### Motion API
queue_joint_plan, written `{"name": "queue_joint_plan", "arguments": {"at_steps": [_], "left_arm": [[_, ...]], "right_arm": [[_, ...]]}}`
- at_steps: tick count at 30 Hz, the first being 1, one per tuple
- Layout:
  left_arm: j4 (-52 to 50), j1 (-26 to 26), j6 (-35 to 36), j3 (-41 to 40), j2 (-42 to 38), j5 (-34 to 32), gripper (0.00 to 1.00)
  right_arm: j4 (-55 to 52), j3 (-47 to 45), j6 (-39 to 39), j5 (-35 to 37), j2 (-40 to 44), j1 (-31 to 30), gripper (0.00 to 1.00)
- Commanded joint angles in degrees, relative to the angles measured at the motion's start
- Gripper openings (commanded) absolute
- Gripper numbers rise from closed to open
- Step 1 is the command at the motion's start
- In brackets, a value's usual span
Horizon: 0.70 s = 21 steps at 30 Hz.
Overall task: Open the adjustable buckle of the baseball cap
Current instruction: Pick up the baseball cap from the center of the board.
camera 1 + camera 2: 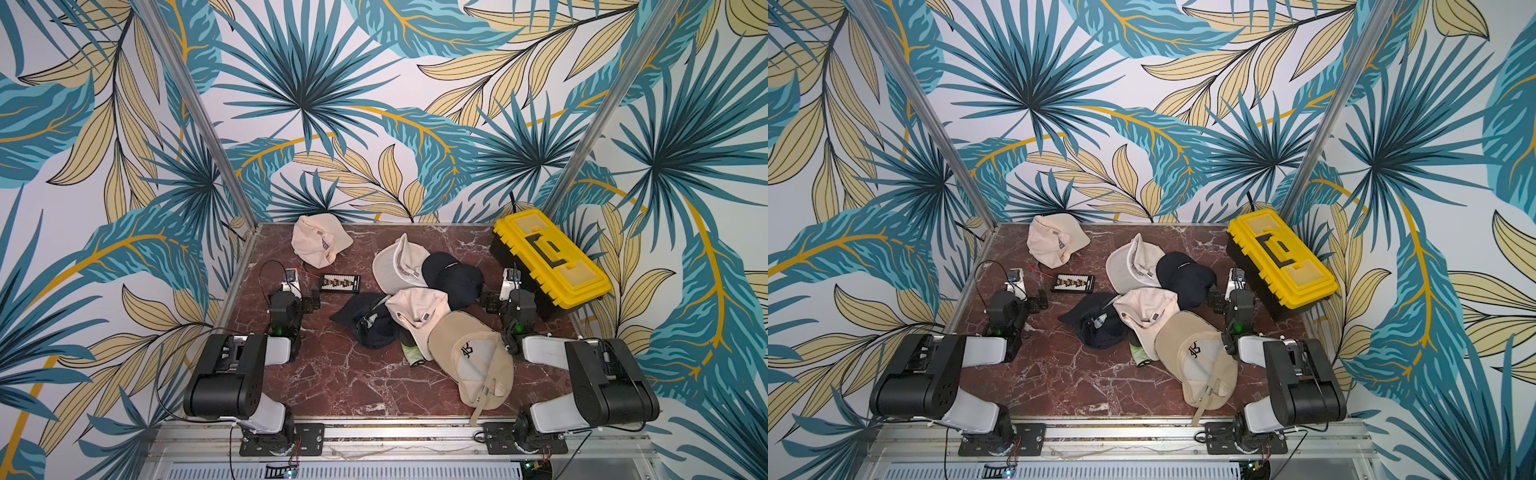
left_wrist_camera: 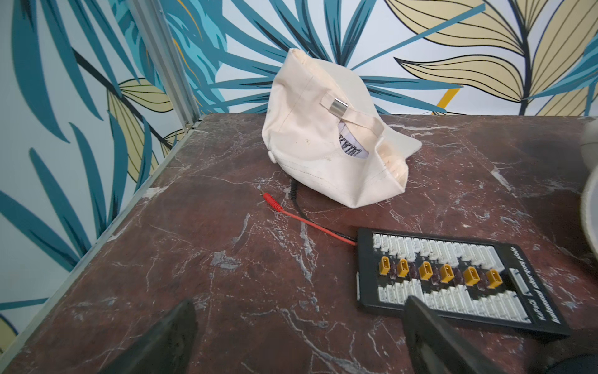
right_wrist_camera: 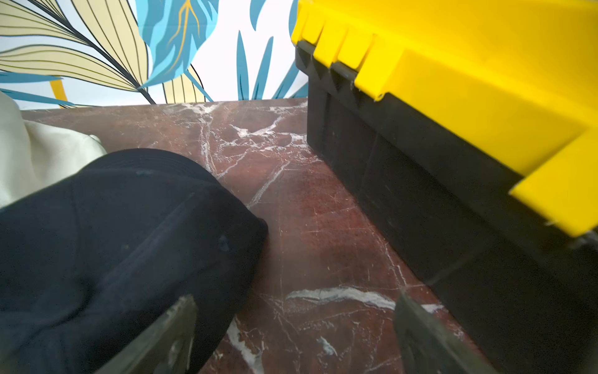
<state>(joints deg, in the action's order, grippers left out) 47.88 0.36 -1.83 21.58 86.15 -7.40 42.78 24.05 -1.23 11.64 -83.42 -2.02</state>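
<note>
Lying nearest the front edge of the marble surface [image 1: 332,382], a tan cap [image 1: 471,359] has its long strap [image 1: 478,405] trailing over that edge. Just behind, a pink cap [image 1: 417,309] overlaps it and shows a metal clasp [image 1: 426,318] on its back band. A green item [image 1: 411,353] pokes out from under these two. A black cap [image 1: 365,320] lies crumpled against the pink one's left side.

Flanking the pile are the left arm [image 1: 286,316] and the right arm [image 1: 517,316]. The left jaws stand wide apart and empty, low over the surface, with one finger in front of a corner of the charging board [image 2: 453,275] in the left wrist view. The right jaws are also spread wide with nothing between them. They sit between a navy cap [image 3: 113,243] and the yellow toolbox [image 3: 453,97].

Farther back, the navy cap overlaps a white cap [image 1: 395,266] that lies with its inside showing. Red and black leads [image 2: 307,220] run from the board toward the far left corner. A cream cap [image 1: 318,241] sits there, apart from the rest. The left wrist view shows a silver buckle [image 2: 339,105] on its back strap.
</note>
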Motion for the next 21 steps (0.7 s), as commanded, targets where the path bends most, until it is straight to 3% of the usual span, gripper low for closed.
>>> {"name": "queue_joint_plan", "arguments": {"at_steps": [1, 3, 8, 12, 15, 21], "left_arm": [[-0.29, 0.35, -1.16, -0.8, -8.21, -3.94, 1.0], [-0.19, -0.61, -0.81, -2.4, -13.71, -4.74, 1.0], [-2.24, -6.24, -3.97, -0.08, -24.97, -1.45, 0.98], [-18.03, -11.73, -9.33, 10.48, -23.31, 5.88, 0.89], [-31.53, -17.3, -8.85, 18.07, -21.59, 6.11, 0.87], [-48.67, -21.52, -13.32, 26.23, -16.94, 13.04, 0.87]], "right_arm": [[-15.2, 6.78, -1.6, 4.02, 8.34, -0.26, 0.93], [-29.67, 13.4, -4.19, 3.3, 13.49, -0.26, 0.91], [-44.51, 21.91, -10.32, -10.38, 19.45, -0.38, 0.81], [-47.15, 22.79, -13.96, -24.12, 23.05, -0.57, 0.77], [-51.2, 23.77, -14.12, -30.6, 23.92, -1.02, 0.76], [-59.54, 24.99, -12.75, -40.13, 22.87, -3.42, 0.71]]}}
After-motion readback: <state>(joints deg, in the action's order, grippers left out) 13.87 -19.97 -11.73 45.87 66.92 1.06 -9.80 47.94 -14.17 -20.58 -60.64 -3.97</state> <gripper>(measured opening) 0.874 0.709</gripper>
